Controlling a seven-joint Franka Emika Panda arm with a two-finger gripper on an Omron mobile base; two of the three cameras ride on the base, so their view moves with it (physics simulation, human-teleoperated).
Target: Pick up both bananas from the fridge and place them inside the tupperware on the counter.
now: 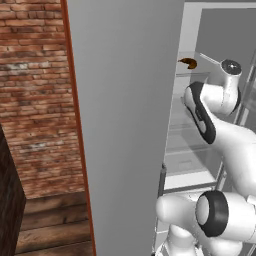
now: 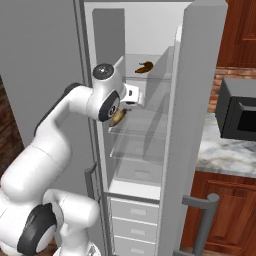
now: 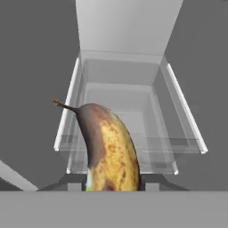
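Note:
My gripper [image 2: 120,116] is shut on one banana [image 2: 118,118], yellow with brown patches, just in front of the glass shelves of the open fridge [image 2: 145,30]. In the hand view this banana [image 3: 109,149] rises between my fingertips [image 3: 75,182], its stem pointing up and left over a clear shelf bin [image 3: 129,111]. The other banana [image 2: 144,67], mostly dark brown, lies on the upper shelf above and behind my hand; it is also seen in the left base view [image 1: 188,62]. The counter [image 2: 225,155] is to the right. The tupperware is out of view.
The fridge's right door [image 2: 187,125] stands open between my hand and the counter. A black microwave [image 2: 239,114] sits on the marble. A large grey door panel [image 1: 125,125] blocks the left, with a brick wall [image 1: 35,90] beyond. Drawers [image 2: 132,215] sit below the shelves.

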